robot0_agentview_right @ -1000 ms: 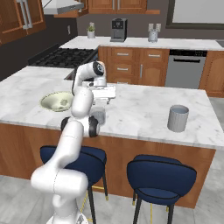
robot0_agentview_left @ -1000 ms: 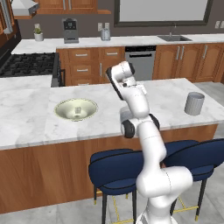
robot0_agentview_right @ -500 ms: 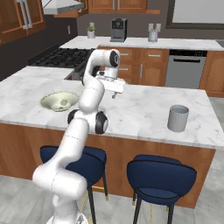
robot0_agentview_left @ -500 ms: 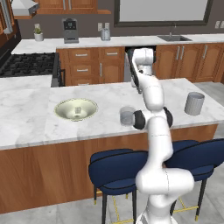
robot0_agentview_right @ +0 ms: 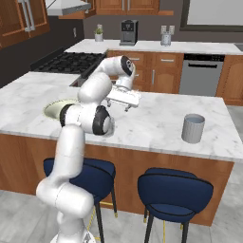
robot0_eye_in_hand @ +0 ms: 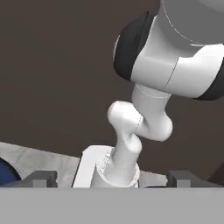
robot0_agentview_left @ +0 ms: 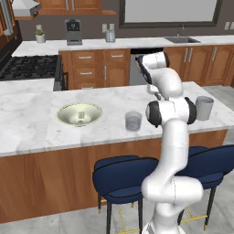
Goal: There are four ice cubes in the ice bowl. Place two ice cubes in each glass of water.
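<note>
The ice bowl (robot0_agentview_left: pixel 80 114) sits on the left half of the marble island, and a small pale ice cube (robot0_agentview_left: pixel 81 115) shows in its middle. One glass of water (robot0_agentview_left: pixel 133 121) stands near the island's front edge, just left of my arm. The other glass of water (robot0_agentview_left: pixel 204 108) stands at the far right (robot0_agentview_right: pixel 193 128). My gripper (robot0_agentview_right: pixel 122 107) hangs open and empty above the island's middle, right of the bowl (robot0_agentview_right: pixel 53 108) and behind the near glass. In the hand view the fingertips (robot0_eye_in_hand: pixel 40 178) stand wide apart with nothing between them.
Two blue stools (robot0_agentview_left: pixel 125 178) stand under the island's front edge. A stove (robot0_agentview_left: pixel 29 68) lies at the back left. On the rear counter are a coffee machine (robot0_agentview_left: pixel 73 32) and a sink (robot0_agentview_left: pixel 182 39).
The arm has swung right, away from the bowl, and the hand has turned. The near glass, hidden behind the arm a second ago, is now uncovered. The jaws stay open.
</note>
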### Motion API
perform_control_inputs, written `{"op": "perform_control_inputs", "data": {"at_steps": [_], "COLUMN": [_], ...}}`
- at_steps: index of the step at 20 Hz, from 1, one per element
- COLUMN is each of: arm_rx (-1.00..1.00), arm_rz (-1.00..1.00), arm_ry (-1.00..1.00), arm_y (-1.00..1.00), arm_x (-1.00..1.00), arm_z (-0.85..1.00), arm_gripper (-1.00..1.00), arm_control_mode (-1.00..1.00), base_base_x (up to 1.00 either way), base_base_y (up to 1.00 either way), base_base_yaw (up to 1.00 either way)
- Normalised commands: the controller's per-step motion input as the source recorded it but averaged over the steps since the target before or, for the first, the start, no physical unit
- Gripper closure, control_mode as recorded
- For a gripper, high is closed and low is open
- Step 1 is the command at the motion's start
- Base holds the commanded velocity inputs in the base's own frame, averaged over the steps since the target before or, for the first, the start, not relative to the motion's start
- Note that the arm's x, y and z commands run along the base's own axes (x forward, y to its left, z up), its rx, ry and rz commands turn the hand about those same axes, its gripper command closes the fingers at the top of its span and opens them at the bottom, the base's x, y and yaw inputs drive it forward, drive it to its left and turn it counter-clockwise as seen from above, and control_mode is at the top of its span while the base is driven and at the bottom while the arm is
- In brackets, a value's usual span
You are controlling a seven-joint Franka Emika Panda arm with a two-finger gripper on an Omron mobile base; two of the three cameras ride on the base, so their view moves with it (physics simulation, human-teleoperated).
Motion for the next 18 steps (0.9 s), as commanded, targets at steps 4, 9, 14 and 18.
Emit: {"op": "perform_control_inputs", "data": {"at_steps": [4,9,14,18], "arm_rx": [-0.07,-0.03,0.00,0.00], "arm_rz": [-0.05,0.00,0.00,0.02], "arm_ry": [0.43,-0.54,-1.00,-0.95], "arm_y": [-0.03,0.58,0.86,1.00], "arm_x": [-0.91,-0.99,-0.61,-0.01], "arm_z": [0.09,0.02,0.00,0.22], "arm_gripper": [-1.00,-1.00,-1.00,-1.00], "arm_control_mode": [-1.00,-1.00,-1.00,-1.00], "base_base_x": [0.00,0.00,0.00,0.00], "base_base_y": [0.00,0.00,0.00,0.00], "base_base_yaw": [0.00,0.00,0.00,0.00]}}
